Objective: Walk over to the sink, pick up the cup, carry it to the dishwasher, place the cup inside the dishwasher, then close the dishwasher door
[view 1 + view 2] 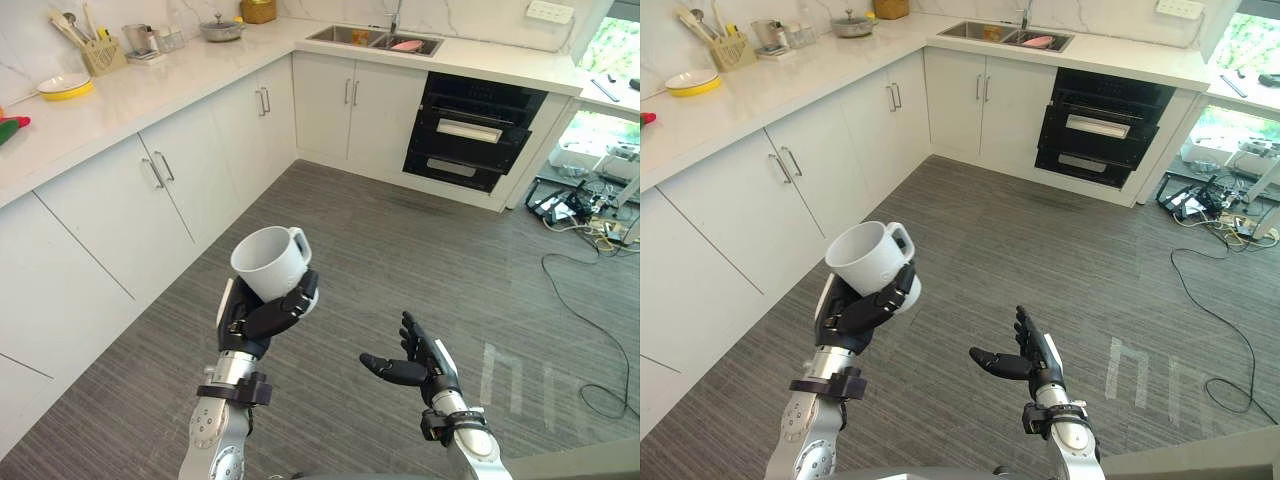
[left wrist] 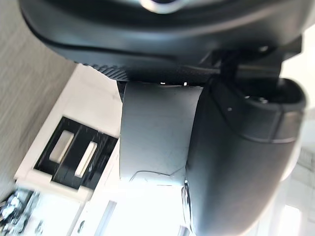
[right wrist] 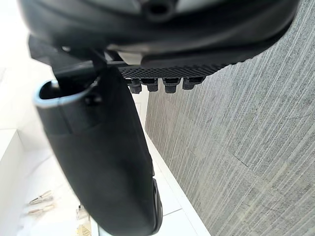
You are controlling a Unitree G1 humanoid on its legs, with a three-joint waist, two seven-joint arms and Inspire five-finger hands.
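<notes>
The white mug is held in the left hand, raised over the grey plank floor. The fingers are wrapped round the mug's lower body from below. The mug is tilted, with its mouth turned up and toward the robot's left and its handle on the far side. In the left wrist view the mug's pale wall is seen pressed against the palm, so the grasp is judged firm.

The right hand is held out low beside it, well apart from the mug. Its fingers are spread and relaxed, and nothing is held in it.

The sink is seen far ahead, set in the white countertop. The black built-in appliance under the counter just beside it is taken to be the dishwasher. Whether its door is open cannot be told from here.

Progress: the pick-up is judged done, since the mug is in hand and clear of the sink. The carry is judged under way, with the appliance well apart from the robot. Left to do: the approach to the appliance, placement of the mug inside, release, and closing of the door. The free right hand is judged available for the door.
</notes>
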